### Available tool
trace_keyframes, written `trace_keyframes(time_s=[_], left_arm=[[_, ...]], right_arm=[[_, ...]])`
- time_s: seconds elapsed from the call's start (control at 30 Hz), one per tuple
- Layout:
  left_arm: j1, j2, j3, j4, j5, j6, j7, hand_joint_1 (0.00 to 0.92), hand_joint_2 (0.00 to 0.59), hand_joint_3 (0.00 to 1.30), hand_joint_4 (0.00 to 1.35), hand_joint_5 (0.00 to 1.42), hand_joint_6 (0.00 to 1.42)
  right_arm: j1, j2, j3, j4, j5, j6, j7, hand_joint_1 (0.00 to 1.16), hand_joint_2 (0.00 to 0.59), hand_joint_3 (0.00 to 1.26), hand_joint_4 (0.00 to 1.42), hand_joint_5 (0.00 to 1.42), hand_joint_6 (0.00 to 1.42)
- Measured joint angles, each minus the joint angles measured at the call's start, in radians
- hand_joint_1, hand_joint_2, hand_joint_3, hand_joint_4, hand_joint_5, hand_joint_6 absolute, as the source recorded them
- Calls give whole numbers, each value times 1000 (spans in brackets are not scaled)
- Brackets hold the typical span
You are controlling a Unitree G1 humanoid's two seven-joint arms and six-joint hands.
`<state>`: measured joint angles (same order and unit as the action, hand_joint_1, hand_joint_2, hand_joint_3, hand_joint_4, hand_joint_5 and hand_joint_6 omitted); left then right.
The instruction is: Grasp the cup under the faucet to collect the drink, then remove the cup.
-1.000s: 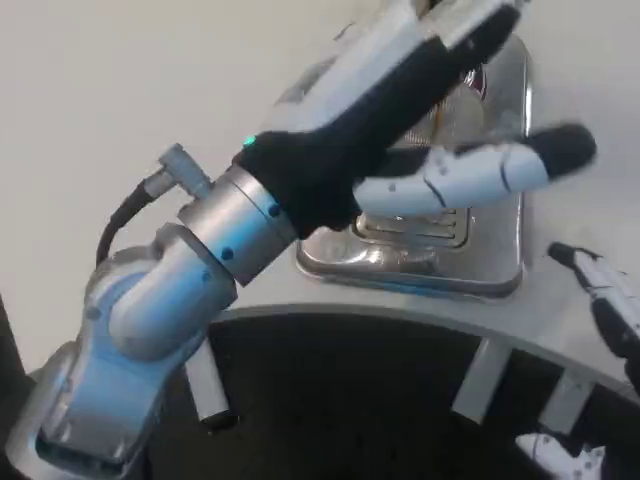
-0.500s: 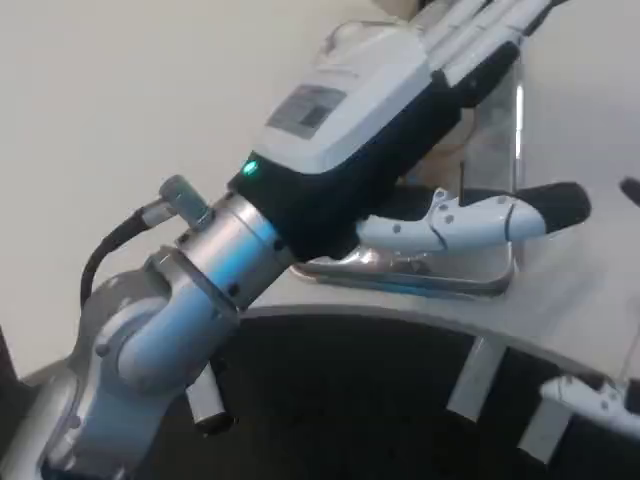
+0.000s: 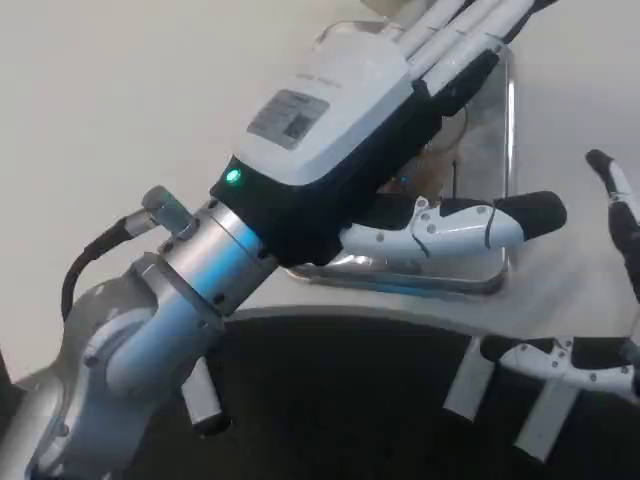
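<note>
The left robot hand [image 3: 350, 130] stretches forward, fingers apart and empty, over the shiny metal drip tray [image 3: 480, 270] on the white tabletop [image 3: 120, 90], hiding any cup, while the right robot hand [image 3: 600, 320] moves in with fingers spread.

Left arm comes up from the bottom left corner, silver forearm angled up and to the right, with the left hand [image 3: 340, 130] stretched out flat, white back facing up with a little green light glowing near the wrist. Its fingers [image 3: 470, 30] run straight out past the top edge, and the thumb sticks out sideways to the right. The right hand [image 3: 600, 300] just peeks in at the right edge, fingers spread apart, nothing in them.
</note>
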<state>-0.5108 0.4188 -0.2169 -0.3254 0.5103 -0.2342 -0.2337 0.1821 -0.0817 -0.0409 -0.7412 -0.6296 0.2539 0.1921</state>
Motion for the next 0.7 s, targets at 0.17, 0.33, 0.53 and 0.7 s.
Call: trace_keyframes(time_s=[0.17, 0.33, 0.53, 0.7], left_arm=[[9, -9, -2, -8, 22, 2, 5, 0, 200, 0, 0, 0, 0], [19, -25, 0, -17, 33, 9, 7, 0, 203, 0, 0, 0, 0], [29, -36, 0, -22, 40, 12, 9, 0, 204, 0, 0, 0, 0], [32, -39, 5, -22, 27, 11, 9, 0, 206, 0, 0, 0, 0]], right_arm=[[-37, -5, 23, 54, 11, -1, -22, 1136, 0, 0, 0, 3, 95], [-73, -6, 41, 99, 23, -1, -54, 1037, 0, 0, 0, 3, 95], [-152, 11, 89, 156, 24, 5, -104, 867, 0, 0, 0, 3, 95], [-188, 23, 119, 185, 25, 20, -112, 825, 0, 0, 0, 3, 93]])
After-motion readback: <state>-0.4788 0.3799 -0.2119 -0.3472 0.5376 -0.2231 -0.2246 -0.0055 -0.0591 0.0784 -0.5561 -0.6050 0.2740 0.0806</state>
